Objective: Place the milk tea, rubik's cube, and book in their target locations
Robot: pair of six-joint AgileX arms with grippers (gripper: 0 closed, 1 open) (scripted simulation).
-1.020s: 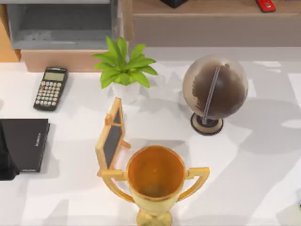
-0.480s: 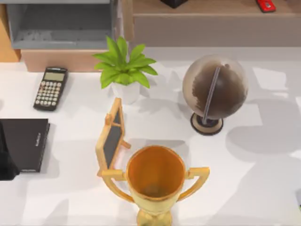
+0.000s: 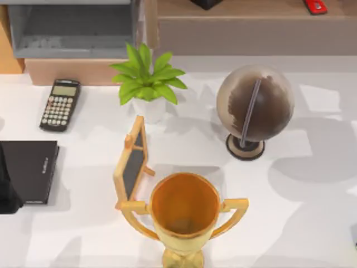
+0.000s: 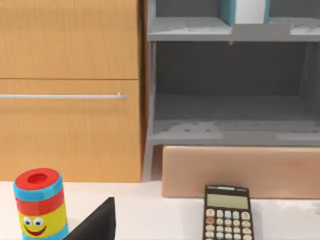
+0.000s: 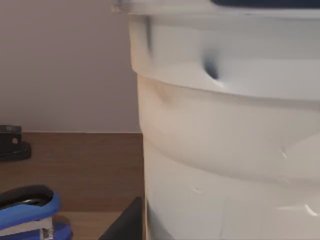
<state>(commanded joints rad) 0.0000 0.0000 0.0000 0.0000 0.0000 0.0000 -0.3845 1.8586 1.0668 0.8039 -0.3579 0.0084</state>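
Left arm (image 3: pixel 4 192) is seen parked at the table's left edge, beside the black notebook (image 3: pixel 30 170). Left gripper (image 4: pixel 97 225) is seen as a dark wedge low in the left wrist view; spread or pressed together cannot be told. It is faced toward the wooden cabinet (image 4: pixel 70 90) and the grey shelf unit (image 4: pixel 230 130). The book (image 4: pixel 247 10) is stood upright on the unit's upper shelf, light-blue covers either side of white page edges, with its top cut off by the frame. The calculator (image 4: pixel 227 217) is laid on the table in front of the unit's tan base, and a striped smiley-face cylinder (image 4: pixel 39 202) is stood before the cabinet. Right gripper (image 5: pixel 131 220) is held close against the milk tea (image 5: pixel 230 150), a white cup with a dark lid edge at its top; whether the cup is pinched cannot be told. A blue stapler (image 5: pixel 27 212) is seen beyond it on a wooden surface. From above, the white table (image 3: pixel 312 223) is seen to carry the potted plant (image 3: pixel 146 78), globe (image 3: pixel 255 106), small framed chalkboard (image 3: pixel 133 162) and gold trophy (image 3: pixel 184 215), with the chalkboard just beside the trophy's left handle.
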